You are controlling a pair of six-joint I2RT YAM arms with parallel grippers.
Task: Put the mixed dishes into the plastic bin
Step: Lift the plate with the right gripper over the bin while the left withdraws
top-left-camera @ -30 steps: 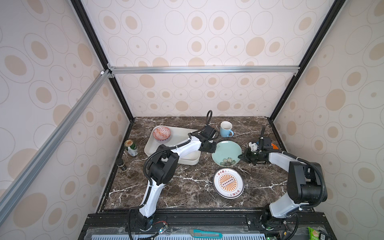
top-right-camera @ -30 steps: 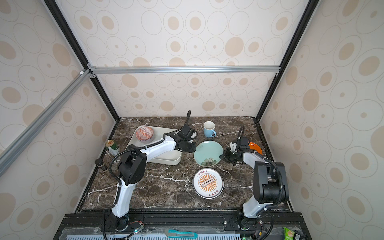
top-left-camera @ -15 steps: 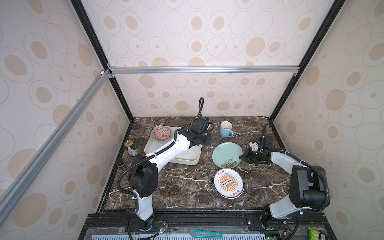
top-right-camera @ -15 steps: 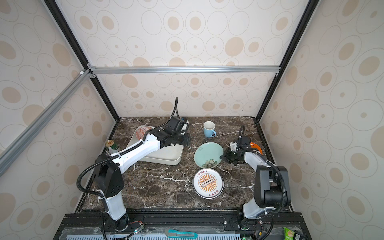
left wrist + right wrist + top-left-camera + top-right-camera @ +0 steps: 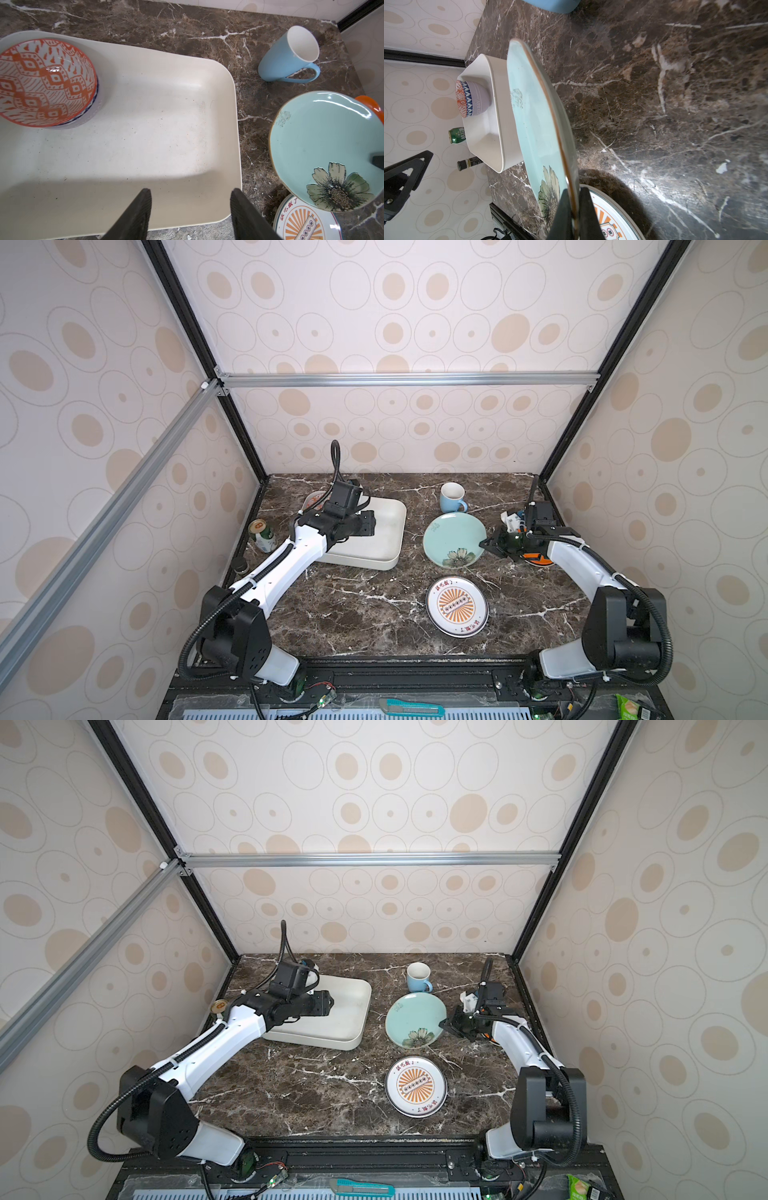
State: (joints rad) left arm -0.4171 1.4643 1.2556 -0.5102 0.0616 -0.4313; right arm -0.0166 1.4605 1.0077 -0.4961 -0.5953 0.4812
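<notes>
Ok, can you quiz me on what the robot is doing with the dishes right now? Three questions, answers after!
1. True or false: the right gripper is shut on the rim of the teal floral plate.
2. The left gripper is: A) shut on a spoon; B) open and empty over the plastic bin; C) holding a cup.
3. What is the red-white patterned bowl nested in?

Key
1. True.
2. B.
3. The lavender bowl, inside the bin.
</notes>
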